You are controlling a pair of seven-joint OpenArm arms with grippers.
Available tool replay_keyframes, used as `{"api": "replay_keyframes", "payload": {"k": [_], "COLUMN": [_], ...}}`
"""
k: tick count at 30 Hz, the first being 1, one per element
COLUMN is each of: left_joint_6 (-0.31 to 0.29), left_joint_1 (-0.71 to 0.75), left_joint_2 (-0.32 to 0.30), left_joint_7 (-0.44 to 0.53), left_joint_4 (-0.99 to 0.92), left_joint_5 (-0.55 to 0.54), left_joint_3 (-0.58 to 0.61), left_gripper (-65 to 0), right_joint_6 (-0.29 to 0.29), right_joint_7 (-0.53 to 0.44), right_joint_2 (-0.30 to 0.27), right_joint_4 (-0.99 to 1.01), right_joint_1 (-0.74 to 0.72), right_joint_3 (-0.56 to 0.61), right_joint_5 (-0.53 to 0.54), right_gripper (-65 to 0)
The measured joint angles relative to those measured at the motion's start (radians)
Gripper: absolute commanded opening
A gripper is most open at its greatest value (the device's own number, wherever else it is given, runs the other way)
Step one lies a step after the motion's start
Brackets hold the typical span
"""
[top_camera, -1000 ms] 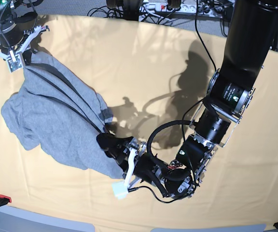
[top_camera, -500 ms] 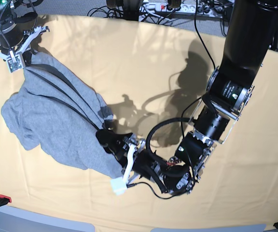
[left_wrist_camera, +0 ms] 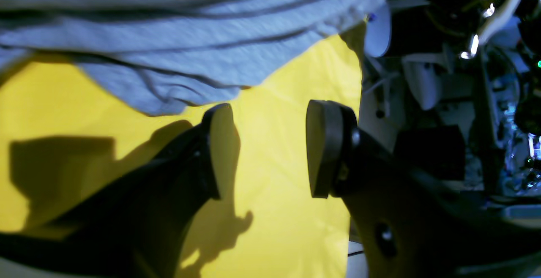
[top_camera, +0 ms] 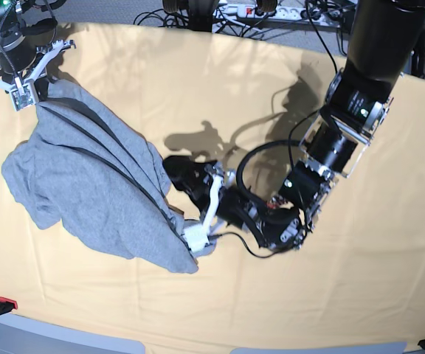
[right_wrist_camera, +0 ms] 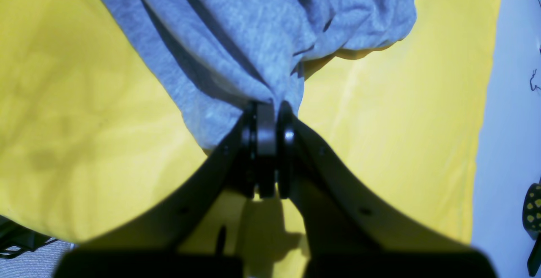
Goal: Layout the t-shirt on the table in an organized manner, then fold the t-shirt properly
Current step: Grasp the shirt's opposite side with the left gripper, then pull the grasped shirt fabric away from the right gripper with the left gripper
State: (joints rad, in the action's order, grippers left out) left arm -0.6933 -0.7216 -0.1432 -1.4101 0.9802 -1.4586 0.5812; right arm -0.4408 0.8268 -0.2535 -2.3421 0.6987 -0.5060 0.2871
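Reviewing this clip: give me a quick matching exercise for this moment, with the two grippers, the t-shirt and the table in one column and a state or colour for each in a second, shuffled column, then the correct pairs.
Column one:
1. left gripper
2. right gripper
3. t-shirt
4. table

Column two:
A. covered in a yellow-orange cloth
B. open, nothing between its pads, just beside the shirt's edge
C. grey, bunched and creased, not laid flat
D. shut on a pinch of grey fabric

Pairs: 1-B, 2-D, 3-C, 4-A
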Motion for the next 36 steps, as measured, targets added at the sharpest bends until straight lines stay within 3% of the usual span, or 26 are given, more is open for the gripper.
{"api": "replay_keyframes", "payload": {"k": [3,7,10,13,24,25,27,28,33,36], "left_joint_6": [0.000,0.000,0.000,0.001,0.001,0.001,0.000,0.000,0.000,0.001], "left_joint_1": [0.039,0.058,0.059,0.057,0.091,0.101,0.122,0.129,0.132,0.101], "left_joint_2": [0.017,0.050,0.066,0.068,0.141,0.147,0.157,0.160,0.163,0.163], "left_joint_7": [0.004,0.003,0.145,0.233,0.315,0.316,0.325,0.333,0.365,0.244], "left_joint_4": [0.023,0.026,0.026,0.026,0.026,0.026,0.026,0.026,0.026,0.026], "left_joint_5": [0.058,0.341,0.492,0.556,0.614,0.615,0.663,0.689,0.734,0.649], "left_joint_3": [0.000,0.000,0.000,0.000,-0.001,-0.001,-0.002,-0.002,-0.005,-0.005], "left_gripper": [-36.1,-36.1,-36.1,-36.1,-36.7,-40.7,-57.1,-62.4,-64.2,-64.3], "right_joint_6": [0.000,0.000,0.000,0.000,0.000,0.000,0.000,0.000,0.000,0.000], "right_joint_7": [0.000,0.000,0.000,0.000,0.000,0.000,0.000,0.000,0.000,0.000], "right_joint_2": [0.000,-0.001,0.000,0.000,0.000,0.000,0.000,0.000,0.000,0.000], "right_joint_4": [0.000,0.000,0.000,0.000,0.000,0.000,0.000,0.000,0.000,0.000], "right_joint_1": [0.000,0.000,0.000,0.000,0.000,0.000,0.000,0.000,0.000,0.000], "right_joint_3": [0.000,0.000,0.000,0.000,0.000,0.000,0.000,0.000,0.000,0.000], "right_joint_5": [0.000,0.000,0.000,0.000,0.000,0.000,0.000,0.000,0.000,0.000], "right_gripper": [-65.0,-65.0,-65.0,-65.0,-65.0,-65.0,-65.0,-65.0,-65.0,-65.0]}}
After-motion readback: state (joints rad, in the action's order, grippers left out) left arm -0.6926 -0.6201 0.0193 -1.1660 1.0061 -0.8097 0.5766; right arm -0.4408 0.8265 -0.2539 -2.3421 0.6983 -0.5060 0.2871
